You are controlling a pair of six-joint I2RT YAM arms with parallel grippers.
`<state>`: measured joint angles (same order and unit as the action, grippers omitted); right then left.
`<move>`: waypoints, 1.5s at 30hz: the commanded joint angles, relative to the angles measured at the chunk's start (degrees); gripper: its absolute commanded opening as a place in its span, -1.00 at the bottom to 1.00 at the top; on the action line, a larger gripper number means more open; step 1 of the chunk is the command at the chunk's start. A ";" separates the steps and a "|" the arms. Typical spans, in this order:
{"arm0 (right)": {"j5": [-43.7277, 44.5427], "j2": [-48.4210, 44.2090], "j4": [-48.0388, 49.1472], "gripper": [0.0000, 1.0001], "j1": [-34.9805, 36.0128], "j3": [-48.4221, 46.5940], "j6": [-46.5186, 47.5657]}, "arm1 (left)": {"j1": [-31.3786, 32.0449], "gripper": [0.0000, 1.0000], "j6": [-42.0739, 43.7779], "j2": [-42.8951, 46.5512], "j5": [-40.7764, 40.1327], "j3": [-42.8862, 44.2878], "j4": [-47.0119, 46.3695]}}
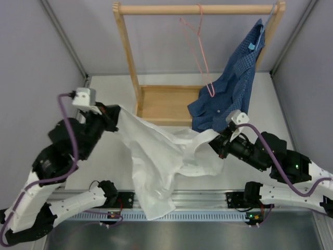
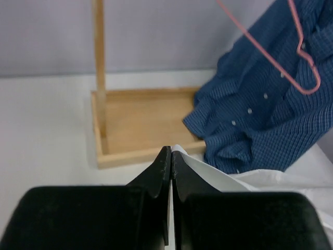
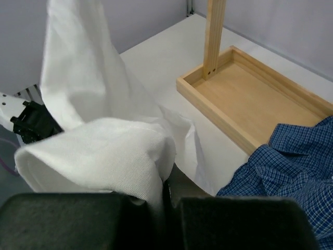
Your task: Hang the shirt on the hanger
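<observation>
Top external view showed the shirt (image 1: pixel 156 161) stretched between the two arms over the middle of the table (image 1: pixel 283 112), its lower part spilling over the near edge. The left gripper (image 1: pixel 115 119) was pinched shut on one upper edge of the cloth. The right gripper (image 1: pixel 210 139) was shut on a bunched fold at the other side. The hanger (image 1: pixel 202 57) hung from the wooden rack (image 1: pixel 128 52) at the far edge, well apart from the shirt and beside a blue shirt (image 1: pixel 234 83). The step in hand looked like lifting and spreading the shirt. Next, I judged, a shoulder opening would need carrying up to the hanger's low end. Left wrist view alone showed a thin white edge clamped between closed fingers (image 2: pixel 157 173). Right wrist view alone showed cloth heaped over that gripper, hiding its tips.
</observation>
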<state>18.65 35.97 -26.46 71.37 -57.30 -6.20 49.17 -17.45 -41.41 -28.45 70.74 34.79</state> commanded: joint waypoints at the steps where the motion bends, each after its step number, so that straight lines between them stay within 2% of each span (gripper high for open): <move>1: 2.97 2.79 4.73 -1.00 -0.71 -5.10 -3.20 | -0.12 -1.00 11.52 -4.00 -9.95 19.17 7.31; 3: 2.00 4.36 6.85 -1.00 -0.62 -7.11 -3.65 | -0.12 -1.00 16.37 -7.53 -10.05 27.92 8.80; 4: 1.48 4.90 7.90 -1.00 -0.71 -7.73 -3.82 | -0.12 -1.00 19.27 -11.11 -10.40 35.36 9.16; 7: 0.07 6.83 11.86 -1.00 -0.62 -8.45 -4.96 | -0.21 -1.00 28.15 -16.66 -14.59 41.49 10.13; 10: -0.02 8.85 13.80 -1.00 -0.62 -7.22 -6.28 | -0.12 -1.00 26.17 -17.57 -15.67 35.29 10.04; 12: 1.90 9.82 14.15 -1.00 -0.62 -5.03 -7.51 | -0.21 -1.00 18.10 -16.95 -17.34 23.00 9.95; 13: 4.43 10.09 14.15 -1.00 -0.71 -4.15 -9.34 | -0.21 -1.00 9.45 -16.86 -18.48 18.51 10.04; 14: 5.77 10.26 13.72 -1.00 -0.71 -2.57 -10.49 | -0.21 -1.00 4.93 -16.86 -20.57 9.51 10.13; 15: 6.82 10.70 12.32 -1.00 -0.71 -1.86 -11.72 | -0.21 -1.00 0.88 -17.04 -21.38 5.15 10.04; 16: 8.49 11.14 11.35 -1.00 -0.71 -1.24 -14.26 | -0.56 -1.00 -6.90 -18.08 -22.52 1.19 9.86; 18: 9.81 12.71 9.33 -1.00 -0.71 0.52 -17.86 | -4.31 -1.00 -11.88 -20.80 -22.01 -6.36 9.43; 20: 11.22 14.47 6.95 -1.00 -0.80 2.09 -19.81 | -9.15 -1.00 -15.15 -22.74 -19.64 -8.24 8.64; 21: 11.92 15.18 6.34 -1.00 -0.80 2.36 -21.21 | -14.57 -1.00 -15.15 -23.88 -16.50 -8.42 8.20; 24: 13.08 18.34 5.28 -1.00 -2.46 3.42 -23.41 | -23.90 -1.00 -13.75 -23.46 -12.52 -7.29 5.30; 27: 11.58 22.29 4.93 -1.00 -6.85 2.63 -24.56 | -27.89 -1.00 -11.46 -23.02 -8.56 -3.87 3.62; 30: 7.81 26.69 5.01 -1.00 -11.42 0.44 -24.39 | -27.99 -1.00 -9.62 -22.06 -5.76 -0.26 4.41; 31: 5.71 27.92 4.84 -1.00 -12.30 -0.52 -24.04 | -28.07 -0.86 -9.27 -21.35 -0.26 -0.16 4.41; 32: 5.26 30.63 4.23 -1.00 -13.27 -2.62 -23.69 | -27.99 -0.62 -9.44 -20.30 3.19 -1.12 4.24; 33: 5.25 32.13 3.96 -1.00 -14.41 -4.56 -23.25 | -27.81 0.12 -10.14 -18.64 8.88 -3.13 4.15; 35: 3.94 34.69 3.43 -1.00 -15.99 -6.14 -23.25 | -27.37 0.72 -11.02 -16.70 11.98 -6.20 4.24; 38: 2.00 39.52 3.08 -1.00 -17.75 -8.87 -23.95 | -22.99 0.94 -16.55 -10.82 13.06 -12.45 2.58; 41: 2.09 44.17 2.82 -1.00 -18.02 -10.72 -23.95 | -11.06 0.96 -21.65 -6.67 9.92 -19.57 -1.90; 42: 2.09 45.06 2.82 -1.00 -18.02 -11.08 -24.04 | -3.19 0.96 -22.96 -7.19 4.25 -20.54 -2.52; 45: 1.12 47.17 2.90 -1.00 -17.85 -11.61 -24.91 | 9.66 0.96 -27.71 -11.48 -8.06 -20.73 -4.02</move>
<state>21.67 81.65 -23.64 54.04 -66.04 -29.65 50.06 -38.54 -49.60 -24.71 50.02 36.86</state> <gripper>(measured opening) 0.003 0.980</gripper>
